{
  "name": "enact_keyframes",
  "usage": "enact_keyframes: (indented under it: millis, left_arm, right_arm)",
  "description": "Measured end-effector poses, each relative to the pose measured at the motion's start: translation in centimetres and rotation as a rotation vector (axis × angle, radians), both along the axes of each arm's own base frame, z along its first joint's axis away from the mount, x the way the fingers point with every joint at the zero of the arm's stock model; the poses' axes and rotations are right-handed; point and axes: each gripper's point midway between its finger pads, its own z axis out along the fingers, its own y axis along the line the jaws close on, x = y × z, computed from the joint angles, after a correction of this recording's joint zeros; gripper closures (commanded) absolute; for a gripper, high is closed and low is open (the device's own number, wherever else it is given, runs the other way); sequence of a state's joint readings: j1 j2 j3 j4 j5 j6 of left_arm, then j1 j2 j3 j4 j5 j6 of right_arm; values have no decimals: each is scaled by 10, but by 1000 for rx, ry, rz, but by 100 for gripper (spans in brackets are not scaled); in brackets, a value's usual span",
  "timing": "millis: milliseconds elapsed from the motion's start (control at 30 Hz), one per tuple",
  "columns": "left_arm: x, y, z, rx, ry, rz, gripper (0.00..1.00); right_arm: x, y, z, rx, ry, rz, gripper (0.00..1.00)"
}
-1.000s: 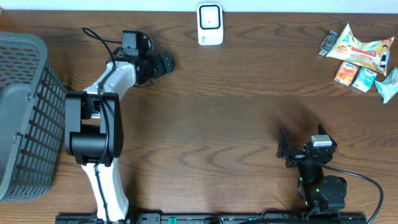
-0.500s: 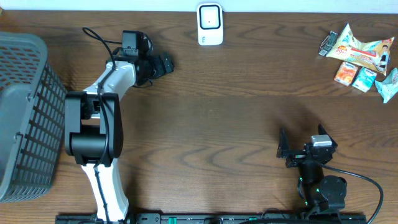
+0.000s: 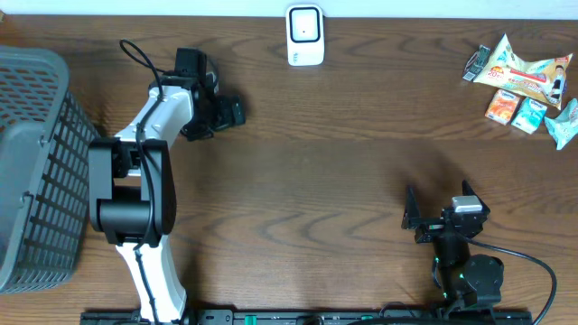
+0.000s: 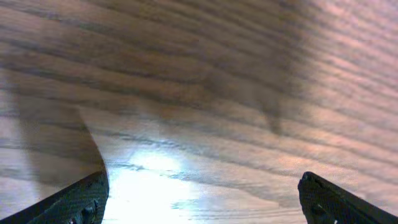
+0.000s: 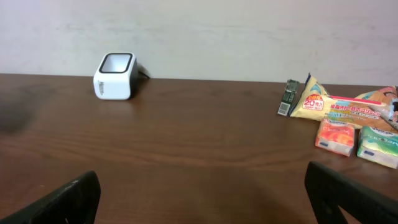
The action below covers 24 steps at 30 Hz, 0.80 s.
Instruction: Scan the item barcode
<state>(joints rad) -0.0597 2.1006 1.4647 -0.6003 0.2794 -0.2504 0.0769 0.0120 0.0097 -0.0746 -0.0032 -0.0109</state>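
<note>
Left claw [image 3: 217, 119]: jaws spread to their widest, nothing held; at 10 o'clock on the dark brown wood-grain table [image 3: 316, 171]; its wrist view shows only wood. Right claw [image 3: 414, 218]: equally wide, empty; at 5 o'clock near the front edge.

Surroundings: grey plastic lattice basket [image 3: 77, 181] at 9 o'clock, beside the left arm; small white box-shaped barcode scanner [image 3: 305, 34] at 12 o'clock by the far edge; bare wood lies between each claw and the scanner.

Change: the left claw has drawn back from the far edge toward 6 o'clock and away from the scanner; the right claw and the goods are unmoved.

Goods, clustered at 2 o'clock, well apart from both claws: flat yellow snack pouch [image 3: 524, 72] with red and white print; small dark packet [image 3: 476, 63] at its left end; small orange carton [image 3: 499, 106] touching a small green carton [image 3: 530, 114]; teal wrapper [image 3: 564, 126] at the table's right edge.
</note>
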Motion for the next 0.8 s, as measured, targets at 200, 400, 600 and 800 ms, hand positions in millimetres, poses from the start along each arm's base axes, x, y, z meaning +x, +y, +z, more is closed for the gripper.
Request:
enact_keyframes:
  millis: [200,400,600,800]
  left_arm:
    - [-6,6,2,37,-101,-21,2]
    - [-20,10,8,50,-217,-25,2]
    - [-37,11,44,44,-393,-23,2]
    - [-60,12,78,62,-590,-61,2]
  right_arm:
    - [0,0,0,0,0,0,1]
    - [0,0,0,0,0,0,1]
    - [0,0,0,0,0,0,1]
    - [0,0,0,0,0,0,1]
